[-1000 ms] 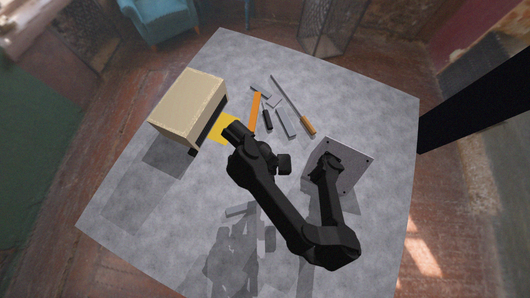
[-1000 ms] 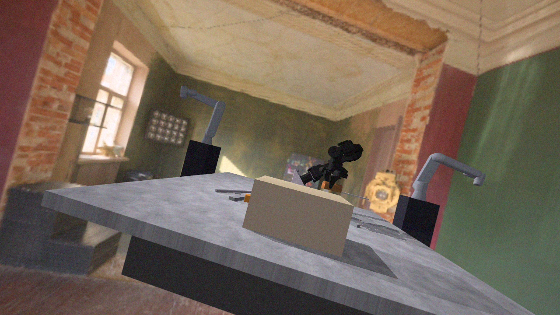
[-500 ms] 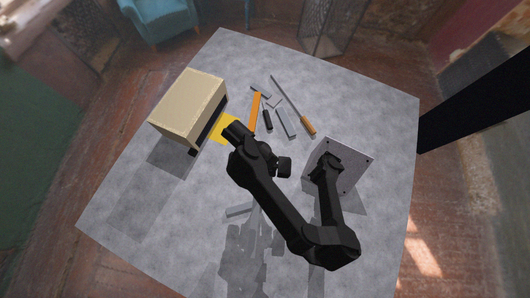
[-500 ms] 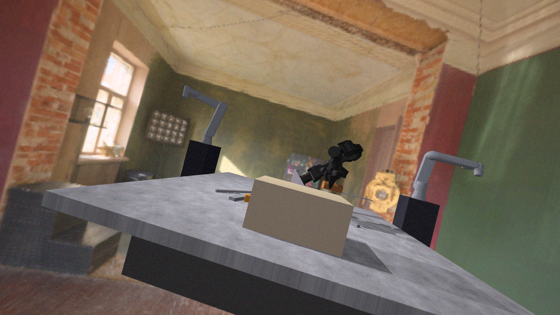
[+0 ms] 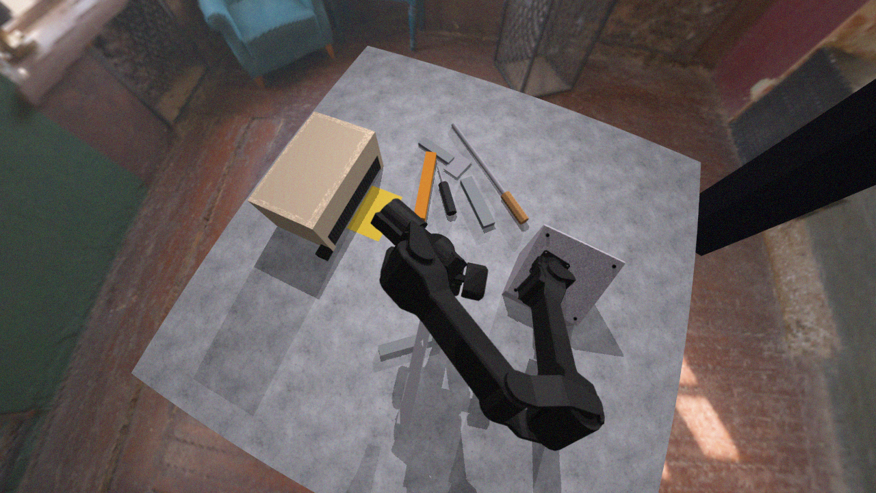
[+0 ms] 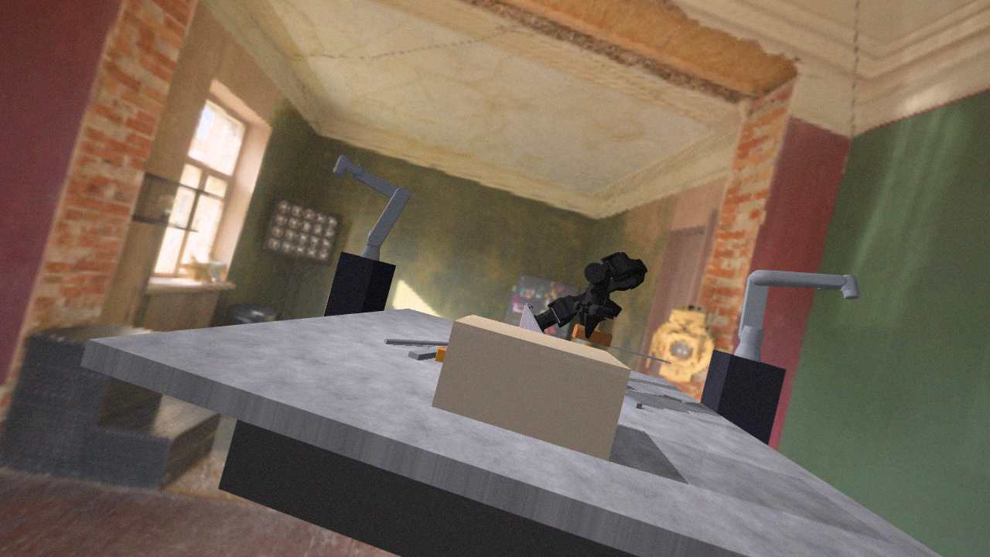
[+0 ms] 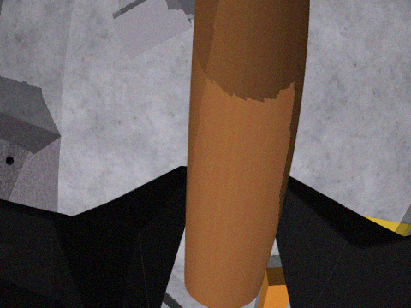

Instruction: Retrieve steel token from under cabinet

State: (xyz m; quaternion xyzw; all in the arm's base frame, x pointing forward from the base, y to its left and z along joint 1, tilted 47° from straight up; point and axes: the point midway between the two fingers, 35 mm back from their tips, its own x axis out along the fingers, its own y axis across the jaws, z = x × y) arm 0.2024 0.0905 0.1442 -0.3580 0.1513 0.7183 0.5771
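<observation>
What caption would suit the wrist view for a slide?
Gripper shut on a brown cylindrical handle above the grey table.

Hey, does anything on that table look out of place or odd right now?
One grey bar lies alone beside the arm, away from the other tools near the cabinet. The gripper is shut on a brown cylinder beside the yellow area. Nothing looks spilled or damaged.
</observation>
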